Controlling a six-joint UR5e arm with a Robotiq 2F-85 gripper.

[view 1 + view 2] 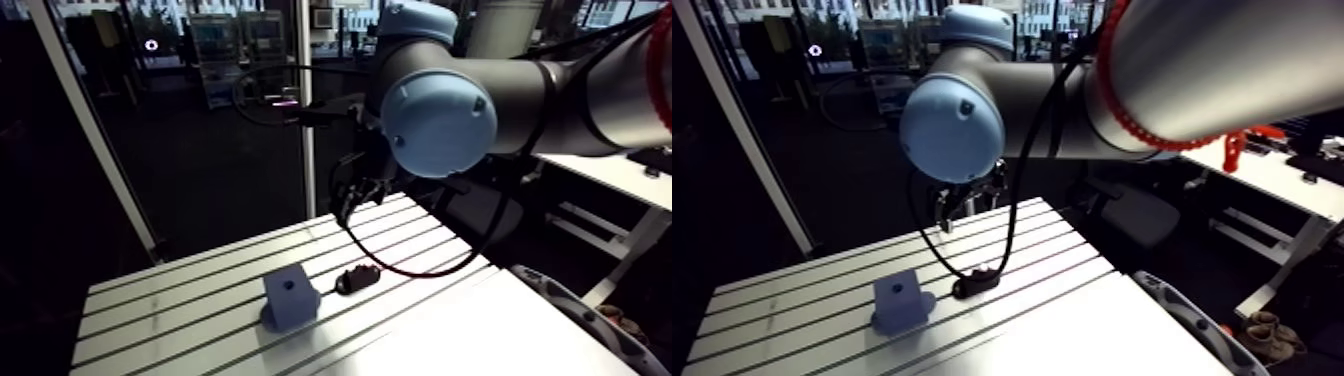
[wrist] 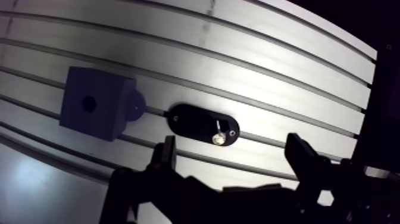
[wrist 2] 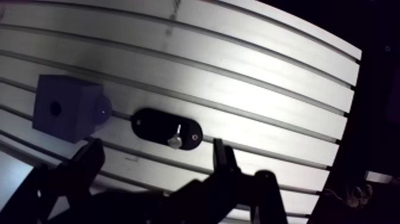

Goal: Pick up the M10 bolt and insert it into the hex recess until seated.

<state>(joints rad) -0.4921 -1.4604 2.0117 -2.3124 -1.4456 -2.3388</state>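
Zero steps done: M10 bolt (image 2: 219, 138) rests in its black holder (image 2: 189, 121), hex recess (image 2: 88, 104) unfilled, gripper (image 2: 231, 146) spread wide above, holding nothing.

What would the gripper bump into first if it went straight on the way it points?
Probably the bolt on its black holder, which lies just ahead of the open gripper. Depth is unclear, so it might instead meet the table beside it.

Brushed aluminium table (image 2: 268, 89), matt blue-grey block (image 2: 95, 110), matt black plate (image 2: 193, 121), shiny metal bolt (image 2: 219, 138)
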